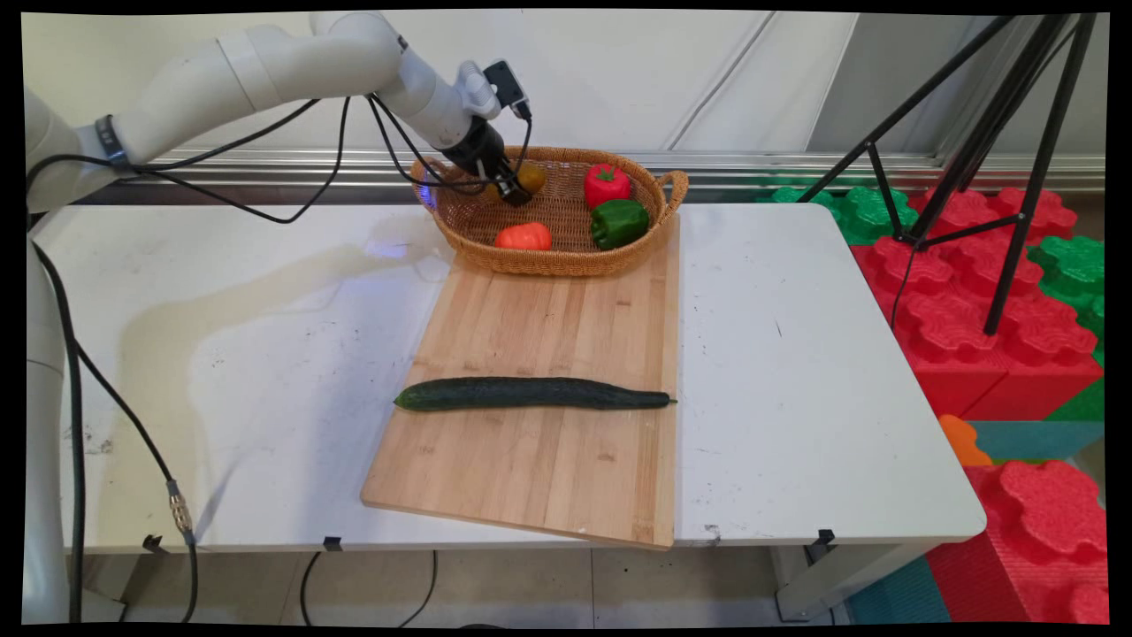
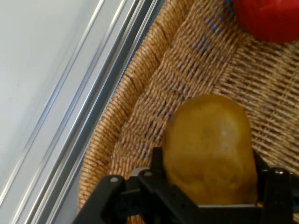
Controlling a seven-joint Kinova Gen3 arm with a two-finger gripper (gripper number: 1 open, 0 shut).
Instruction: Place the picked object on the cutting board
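Note:
My gripper [image 1: 515, 193] reaches down into the back left part of a woven basket [image 1: 548, 265]. Its two fingers press against both sides of a yellow-brown potato [image 1: 533, 177], so it is shut on it. In the hand view the potato [image 2: 210, 144] fills the space between the fingers [image 2: 156, 163], with the basket's wall [image 2: 140, 93] behind it. A red pepper [image 1: 606, 184] lies just to the right, and its edge shows in the hand view [image 2: 271, 18]. A green pepper [image 1: 619, 223] and an orange tomato [image 1: 523, 236] also lie in the basket.
The basket stands on the far end of a wooden cutting board [image 1: 531, 478]. A long dark cucumber [image 1: 531, 394] lies across the board's middle. A black tripod [image 1: 973, 133] and red and green foam blocks [image 1: 973, 292] stand off the table's right side.

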